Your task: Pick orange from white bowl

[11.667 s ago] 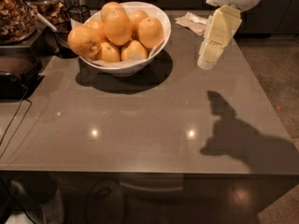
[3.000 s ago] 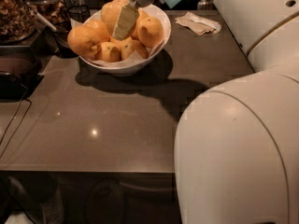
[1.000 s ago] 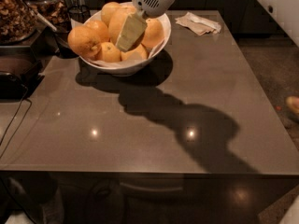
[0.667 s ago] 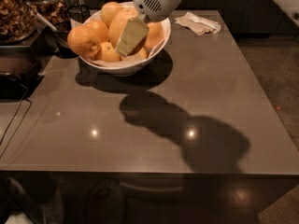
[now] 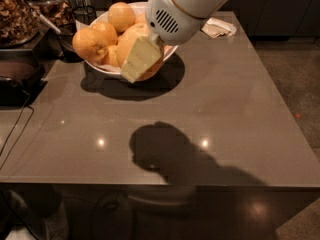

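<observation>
Above table (image 5: 240,109), hand (image 5: 141,59) clasps orange (image 5: 127,44), axis hidden, over white bowl (image 5: 102,69)

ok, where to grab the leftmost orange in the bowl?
Across its round middle, coming from above: the orange sits high, top bare, with neighbours crowding its right. End effector hangs over the front of the bowl.

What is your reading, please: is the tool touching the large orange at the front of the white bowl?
Cannot tell. In the camera view the tool overlaps the large orange at the front of the white bowl, hiding any contact or gap.
</observation>
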`<state>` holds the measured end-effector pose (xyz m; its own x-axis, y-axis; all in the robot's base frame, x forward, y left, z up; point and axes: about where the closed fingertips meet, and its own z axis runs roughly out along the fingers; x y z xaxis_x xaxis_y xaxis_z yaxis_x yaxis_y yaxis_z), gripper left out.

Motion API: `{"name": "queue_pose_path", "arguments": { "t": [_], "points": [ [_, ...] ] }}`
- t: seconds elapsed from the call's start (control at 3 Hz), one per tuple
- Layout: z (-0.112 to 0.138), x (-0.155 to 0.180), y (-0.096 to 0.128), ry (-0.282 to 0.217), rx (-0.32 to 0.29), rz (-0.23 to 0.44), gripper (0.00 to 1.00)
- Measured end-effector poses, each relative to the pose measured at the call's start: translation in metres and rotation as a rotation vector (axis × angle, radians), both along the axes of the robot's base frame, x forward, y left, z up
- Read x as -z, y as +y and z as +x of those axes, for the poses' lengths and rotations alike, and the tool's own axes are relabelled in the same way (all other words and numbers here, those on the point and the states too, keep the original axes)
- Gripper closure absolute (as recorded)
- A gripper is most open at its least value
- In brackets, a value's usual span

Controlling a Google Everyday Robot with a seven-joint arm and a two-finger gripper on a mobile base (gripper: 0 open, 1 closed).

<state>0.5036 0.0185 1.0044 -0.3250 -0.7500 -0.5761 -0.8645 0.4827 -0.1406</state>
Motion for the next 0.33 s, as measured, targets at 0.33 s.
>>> {"name": "queue_pose_path", "arguments": {
  "t": [0.33],
  "points": [
    [0.0000,0.0000,0.0000,0.000,0.000,0.000,1.00]
  ]
}}
